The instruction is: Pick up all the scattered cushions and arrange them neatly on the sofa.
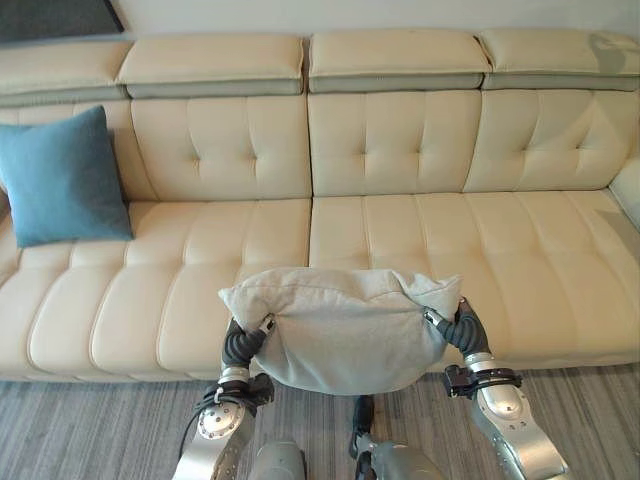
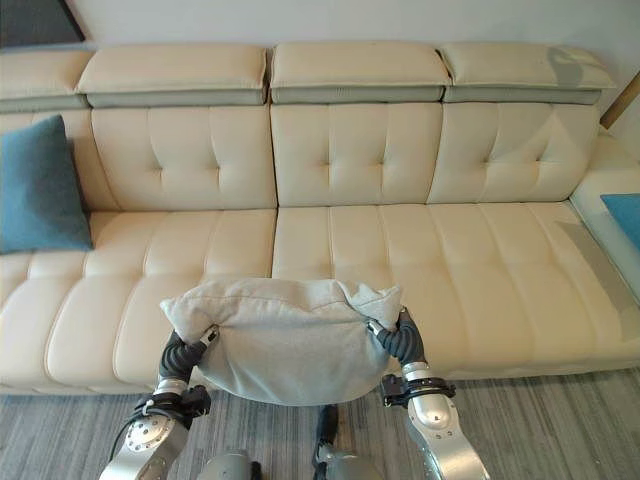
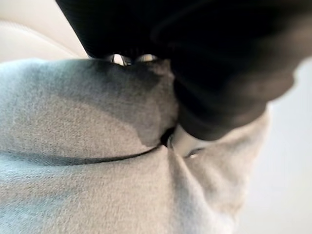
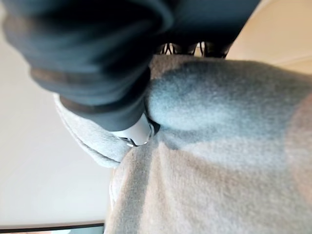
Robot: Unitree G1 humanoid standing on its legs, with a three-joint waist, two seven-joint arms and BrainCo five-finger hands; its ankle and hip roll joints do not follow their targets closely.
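A light grey cushion hangs in front of the cream sofa, level with the front edge of the seat. My left hand grips its left end and my right hand grips its right end, where the cloth bunches up. In the left wrist view the thumb of the left hand digs into the grey cushion. The right wrist view shows the right hand pinching the grey cushion the same way. A blue cushion leans upright against the sofa's back at the far left.
The sofa's middle and right seats lie bare behind the held cushion. Another blue cushion rests on the sofa's side section at the far right. A grey striped carpet covers the floor in front.
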